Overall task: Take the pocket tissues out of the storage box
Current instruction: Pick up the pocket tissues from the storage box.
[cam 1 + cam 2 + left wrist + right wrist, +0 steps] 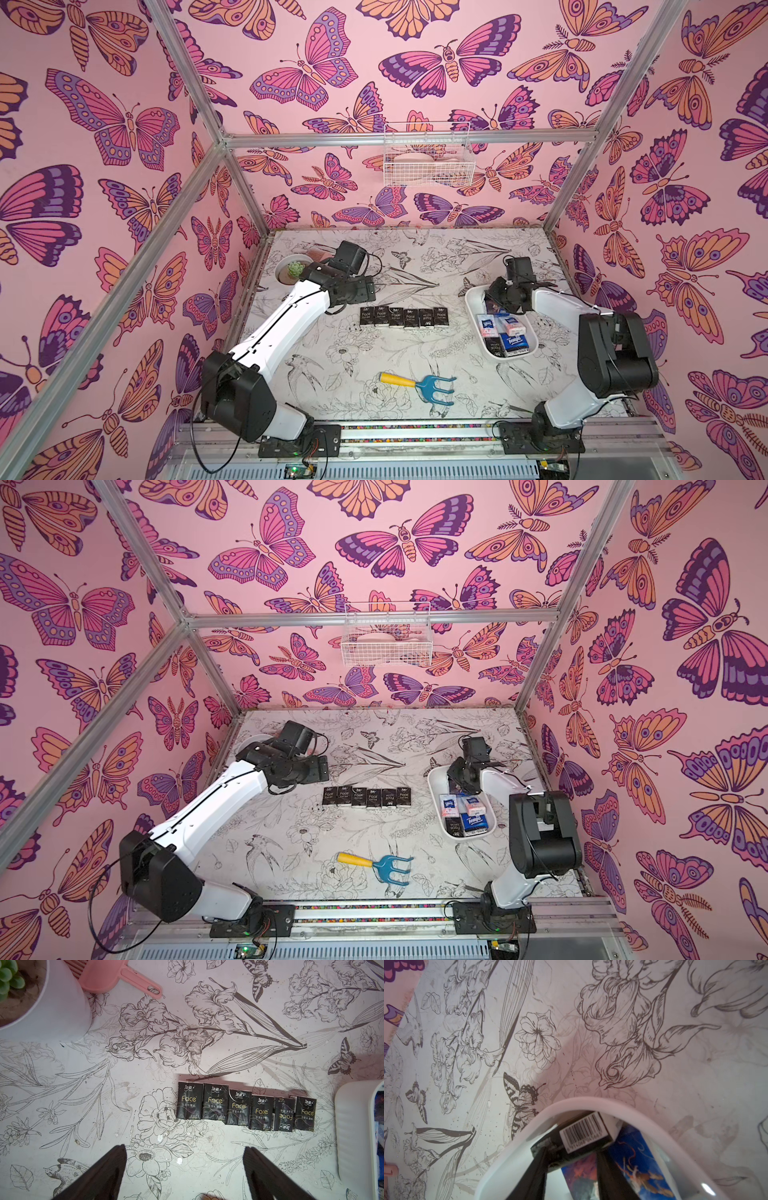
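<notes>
Box (473, 320) on the right of the table (374, 257), seen in both top views, holds blue and white packets (513, 343). Six black packets (405, 318) lie in a row at mid-table, outside it. A rake (432, 384) lies toward the front and a pot (278, 272) stands far left. The right arm (557, 303) covers the box's far end.

From the left wrist we see the left gripper (185, 1151) spread wide and empty above the table, near that row.

From the right wrist we see the right gripper (572, 1150) straddling a barcoded packet (583, 1132) inside the box; we cannot tell whether it pinches it.
</notes>
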